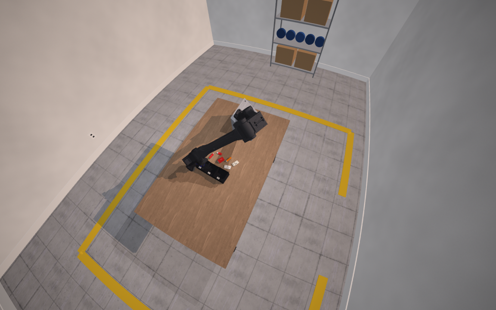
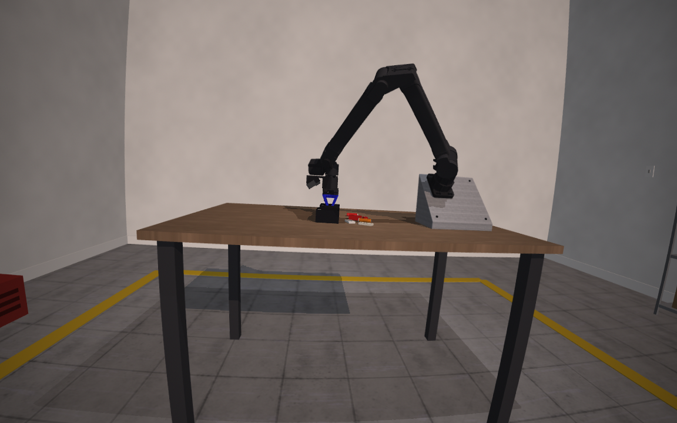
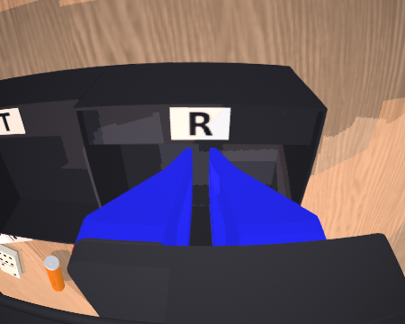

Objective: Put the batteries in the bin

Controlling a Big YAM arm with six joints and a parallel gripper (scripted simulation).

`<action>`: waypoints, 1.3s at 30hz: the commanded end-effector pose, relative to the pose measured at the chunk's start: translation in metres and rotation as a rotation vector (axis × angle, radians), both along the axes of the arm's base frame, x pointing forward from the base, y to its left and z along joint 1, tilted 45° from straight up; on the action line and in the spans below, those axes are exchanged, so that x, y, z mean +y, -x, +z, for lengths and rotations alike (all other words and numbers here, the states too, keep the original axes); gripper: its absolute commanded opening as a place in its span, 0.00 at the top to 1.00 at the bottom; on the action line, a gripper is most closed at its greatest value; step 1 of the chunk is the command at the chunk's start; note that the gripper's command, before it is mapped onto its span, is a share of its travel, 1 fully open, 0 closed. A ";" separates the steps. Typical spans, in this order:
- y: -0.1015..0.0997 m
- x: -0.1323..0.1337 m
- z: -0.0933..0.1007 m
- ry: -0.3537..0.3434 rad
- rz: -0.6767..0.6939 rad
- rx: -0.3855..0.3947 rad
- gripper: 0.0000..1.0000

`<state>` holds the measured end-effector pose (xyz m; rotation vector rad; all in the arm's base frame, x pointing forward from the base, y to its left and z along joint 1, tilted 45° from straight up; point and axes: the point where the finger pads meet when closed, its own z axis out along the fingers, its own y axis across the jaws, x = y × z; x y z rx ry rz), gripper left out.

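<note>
A row of black bins (image 1: 214,172) stands on the wooden table, also seen in the side view (image 2: 327,214). In the wrist view I see the bin marked R (image 3: 201,124) and beside it the bin marked T (image 3: 6,122); the bin marked K is out of this view. My gripper (image 3: 201,159) hangs fingers down just above bin R (image 2: 329,201). Its blue fingers stand almost together and I see nothing between them. An orange battery (image 3: 55,272) lies on the table by the bins (image 1: 227,158). A small red battery (image 1: 211,155) and a red block-shaped thing (image 1: 221,159) lie close by.
White domino-like tiles (image 3: 7,259) lie beside the orange battery (image 1: 231,165). The arm's grey base block (image 2: 452,204) stands at the table's far end. The arm's forearm passes above the loose things.
</note>
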<state>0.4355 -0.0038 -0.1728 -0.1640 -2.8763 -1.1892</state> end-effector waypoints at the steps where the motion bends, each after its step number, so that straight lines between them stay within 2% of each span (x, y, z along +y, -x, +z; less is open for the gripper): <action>1: -0.008 0.000 0.011 0.005 -0.008 -0.024 0.92; 14: -0.004 0.000 0.009 0.003 -0.011 -0.016 0.92; 16: -0.009 -0.006 0.006 0.006 -0.013 -0.025 0.92; 39: -0.006 0.001 0.010 0.005 -0.010 -0.024 0.92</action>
